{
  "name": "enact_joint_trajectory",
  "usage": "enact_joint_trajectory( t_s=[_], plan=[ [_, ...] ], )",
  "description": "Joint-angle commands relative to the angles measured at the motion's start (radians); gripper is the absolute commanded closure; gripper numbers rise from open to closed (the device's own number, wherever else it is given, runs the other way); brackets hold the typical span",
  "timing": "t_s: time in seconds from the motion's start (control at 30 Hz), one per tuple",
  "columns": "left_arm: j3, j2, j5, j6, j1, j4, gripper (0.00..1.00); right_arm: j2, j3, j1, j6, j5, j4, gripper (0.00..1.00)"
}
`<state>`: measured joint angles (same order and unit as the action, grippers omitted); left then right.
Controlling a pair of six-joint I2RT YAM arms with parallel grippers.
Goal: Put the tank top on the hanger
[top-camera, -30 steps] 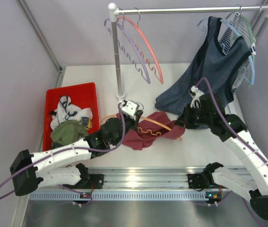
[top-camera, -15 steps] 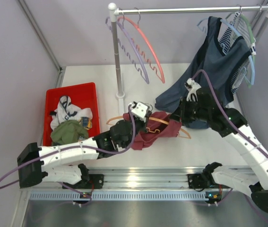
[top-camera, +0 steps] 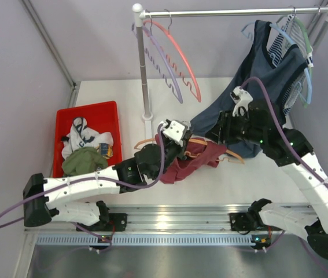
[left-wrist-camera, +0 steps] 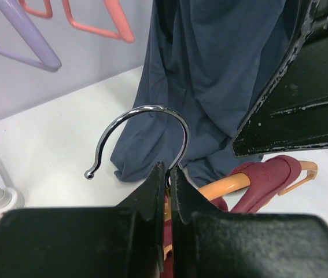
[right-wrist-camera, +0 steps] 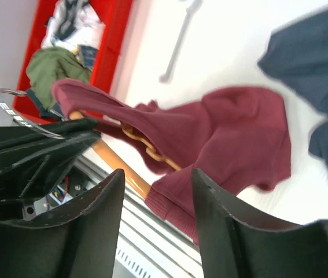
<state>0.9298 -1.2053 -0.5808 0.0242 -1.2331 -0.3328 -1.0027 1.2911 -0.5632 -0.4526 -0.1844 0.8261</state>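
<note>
Up close in the left wrist view, the left gripper (left-wrist-camera: 168,171) has its two black fingers pressed together on the neck of the thin orange clothes hanger (left-wrist-camera: 221,188), just below its shiny metal hook (left-wrist-camera: 146,124), which curls up and to the left above the fingertips. From above, that left gripper (top-camera: 174,134) sits near the middle of the white table (top-camera: 210,179), and one orange arm of the hanger (top-camera: 233,155) pokes out to the right of the cloth. The plain maroon sleeveless tank top (top-camera: 190,159) is bunched over the hanger's middle. In the right wrist view a strap of the tank top (right-wrist-camera: 221,133) is looped over one end of the hanger (right-wrist-camera: 117,165), and the wavy lower bar shows against the cloth. The right gripper (right-wrist-camera: 158,176) has its fingers spread apart with nothing between them, pointing at the garment. From above, the right gripper (top-camera: 217,136) is just beside the tank top's right edge. Behind it, a large dark blue-grey top (top-camera: 250,87) hangs from a metal rail (top-camera: 227,11), its hem reaching the table. A pink-red hanger (top-camera: 181,61) and a lilac hanger (top-camera: 161,63) hang at the rail's left end. A red plastic bin (top-camera: 88,110) at the left holds an olive green garment (top-camera: 83,162).
</note>
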Motion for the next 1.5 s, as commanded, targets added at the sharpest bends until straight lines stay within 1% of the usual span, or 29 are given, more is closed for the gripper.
enact_joint_trajectory(
  t_s=[0.0, 0.03, 0.07, 0.13, 0.2, 0.23, 0.27, 0.33, 0.4, 0.43, 0.5, 0.6, 0.7, 0.8, 0.83, 0.9, 1.07, 1.23, 1.47],
  plan=[
    [0.128, 0.053, 0.055, 0.008, -0.002, 0.042, 1.0, 0.039, 0.126, -0.015, 0.095, -0.012, -0.031, 0.49],
    [0.156, 0.052, 0.079, 0.013, -0.003, 0.087, 1.0, 0.055, 0.138, -0.015, 0.133, -0.019, -0.035, 0.41],
    [0.206, 0.053, 0.097, 0.016, -0.002, 0.121, 1.0, 0.062, 0.149, -0.015, 0.153, -0.026, -0.039, 0.38],
    [0.259, 0.053, 0.127, 0.028, -0.002, 0.22, 1.0, 0.091, 0.172, -0.015, 0.213, -0.049, -0.057, 0.32],
    [0.357, 0.035, 0.16, 0.039, -0.002, 0.302, 1.0, 0.11, 0.186, -0.015, 0.255, -0.075, -0.07, 0.29],
    [0.392, 0.029, 0.173, 0.042, -0.003, 0.384, 1.0, 0.119, 0.191, -0.015, 0.276, -0.092, -0.068, 0.27],
    [0.441, 0.026, 0.192, 0.048, -0.002, 0.412, 1.0, 0.128, 0.195, -0.015, 0.308, -0.096, -0.061, 0.26],
    [0.48, 0.021, 0.205, 0.062, 0.0, 0.467, 1.0, 0.131, 0.217, -0.015, 0.357, -0.144, -0.029, 0.25],
    [0.558, -0.002, 0.223, 0.066, 0.0, 0.517, 1.0, 0.134, 0.231, -0.015, 0.376, -0.173, -0.013, 0.24],
    [0.585, -0.011, 0.231, 0.065, -0.002, 0.57, 1.0, 0.139, 0.232, -0.015, 0.388, -0.203, -0.009, 0.23],
    [0.65, -0.04, 0.246, 0.063, 0.0, 0.607, 1.0, 0.141, 0.237, -0.015, 0.397, -0.245, 0.004, 0.23],
    [0.684, -0.059, 0.286, 0.056, 0.0, 0.624, 1.0, 0.136, 0.228, -0.017, 0.404, -0.293, 0.021, 0.23],
    [0.692, -0.071, 0.309, 0.056, 0.0, 0.618, 1.0, 0.134, 0.206, -0.021, 0.414, -0.283, 0.042, 0.24],
    [0.699, -0.088, 0.314, 0.049, 0.0, 0.617, 1.0, 0.145, 0.179, -0.026, 0.411, -0.285, 0.044, 0.3],
    [0.701, -0.092, 0.315, 0.048, 0.0, 0.615, 1.0, 0.145, 0.174, -0.029, 0.417, -0.279, 0.053, 0.33],
    [0.701, -0.099, 0.322, 0.048, 0.001, 0.603, 1.0, 0.144, 0.16, -0.033, 0.426, -0.264, 0.083, 0.36],
    [0.695, -0.103, 0.326, 0.046, 0.006, 0.591, 1.0, 0.167, 0.1, -0.052, 0.428, -0.253, 0.099, 0.36],
    [0.681, -0.097, 0.335, 0.048, 0.012, 0.575, 1.0, 0.19, 0.079, -0.055, 0.437, -0.202, 0.128, 0.35],
    [0.647, -0.077, 0.323, 0.056, 0.014, 0.537, 1.0, 0.216, 0.039, -0.056, 0.43, -0.208, 0.11, 0.37]
  ],
)
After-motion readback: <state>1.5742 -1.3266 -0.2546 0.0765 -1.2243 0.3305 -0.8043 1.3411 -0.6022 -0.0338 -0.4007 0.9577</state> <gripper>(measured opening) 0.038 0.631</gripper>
